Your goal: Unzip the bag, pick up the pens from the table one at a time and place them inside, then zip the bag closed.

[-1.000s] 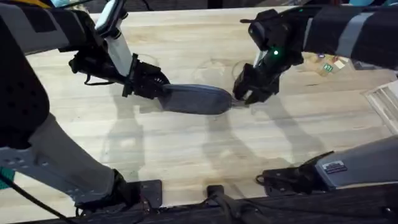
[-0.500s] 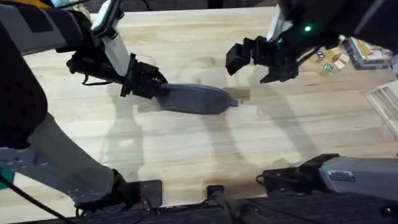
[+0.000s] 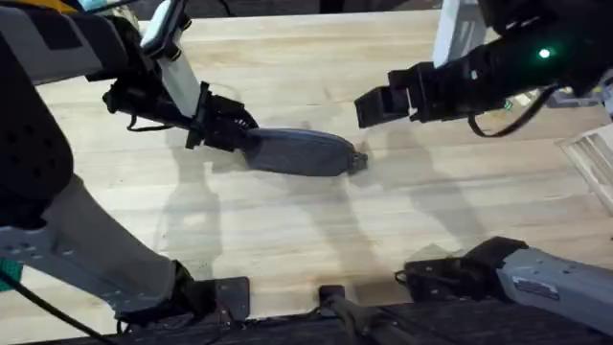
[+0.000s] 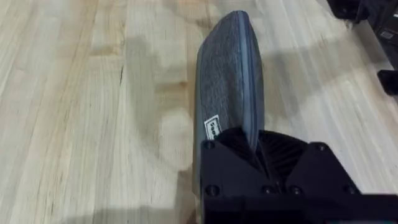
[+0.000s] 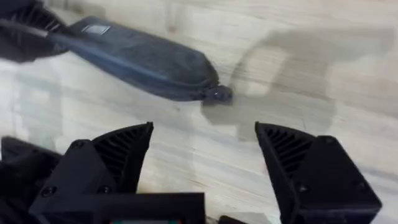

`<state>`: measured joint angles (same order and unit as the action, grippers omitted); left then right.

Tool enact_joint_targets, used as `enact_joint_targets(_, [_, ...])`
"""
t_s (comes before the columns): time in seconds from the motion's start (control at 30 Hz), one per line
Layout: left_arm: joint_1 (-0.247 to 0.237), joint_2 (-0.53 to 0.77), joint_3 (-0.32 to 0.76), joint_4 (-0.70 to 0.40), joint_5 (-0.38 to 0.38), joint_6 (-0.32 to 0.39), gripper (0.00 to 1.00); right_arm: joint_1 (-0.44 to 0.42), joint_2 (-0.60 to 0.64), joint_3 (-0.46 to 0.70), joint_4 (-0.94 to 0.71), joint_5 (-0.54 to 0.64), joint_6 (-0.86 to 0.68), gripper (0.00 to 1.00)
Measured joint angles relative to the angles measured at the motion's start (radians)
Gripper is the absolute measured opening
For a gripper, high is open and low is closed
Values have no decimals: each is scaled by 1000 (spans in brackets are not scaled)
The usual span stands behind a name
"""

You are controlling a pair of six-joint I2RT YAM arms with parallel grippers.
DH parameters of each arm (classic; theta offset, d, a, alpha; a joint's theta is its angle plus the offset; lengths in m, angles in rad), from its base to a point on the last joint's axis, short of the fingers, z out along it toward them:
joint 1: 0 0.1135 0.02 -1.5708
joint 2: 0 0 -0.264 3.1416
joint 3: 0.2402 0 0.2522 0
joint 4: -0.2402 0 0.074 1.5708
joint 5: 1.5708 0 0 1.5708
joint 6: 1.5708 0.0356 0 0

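Note:
The grey bag (image 3: 297,151) lies lengthwise across the middle of the table (image 3: 316,240), and its zip looks closed. My left gripper (image 3: 228,128) is shut on the bag's left end; the left wrist view shows the bag (image 4: 227,81) running away from that gripper (image 4: 252,142). The small zip pull (image 3: 358,160) sticks out at the bag's right end. Raised above the table, up and to the right of the pull, my right gripper (image 3: 375,103) is open and empty. Its wrist view looks down on the bag (image 5: 137,56) and the zip pull (image 5: 217,94) beyond the gripper (image 5: 205,162). The pens are out of view.
Small coloured cards and blocks (image 3: 508,96) lie at the back right of the table. A pale rack (image 3: 596,158) sits at the right edge. The arm bases line the front edge.
My right gripper was down at the bag's right end by the zip pull. It has opened, lifted and drawn off to the right. The left gripper and bag have stayed put.

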<state>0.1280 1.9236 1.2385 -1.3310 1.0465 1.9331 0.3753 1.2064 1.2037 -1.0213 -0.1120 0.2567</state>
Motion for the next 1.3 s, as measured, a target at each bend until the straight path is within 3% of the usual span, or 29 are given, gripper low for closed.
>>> enact_joint_targets(0.03, [0, 0, 0, 1, 0, 2, 92, 9, -10, 0, -1, 0, -11, 997])
enact_joint_targets(0.2, [2, 0, 0, 0, 17, 0, 866, 21, -24, 0, -4, 0, -41, 997])
enact_joint_targets(0.23, [2, 0, 0, -2, 20, -3, 958, 21, -24, 0, -4, 0, -42, 997])
enact_joint_targets(0.27, [2, 0, 0, 0, 21, -3, 983, 21, -24, 0, -4, 0, -45, 997])
enact_joint_targets(0.8, [6, 0, 0, 20, 31, -3, 995, 21, -24, 0, -4, 0, -52, 997])
enact_joint_targets(1.03, [19, -1, 47, -45, 31, -3, 995, 21, -24, 0, -4, 0, -52, 998])
enact_joint_targets(1.3, [21, -123, 156, -54, -56, -40, 995, 21, -24, 0, -4, 0, -52, 998])
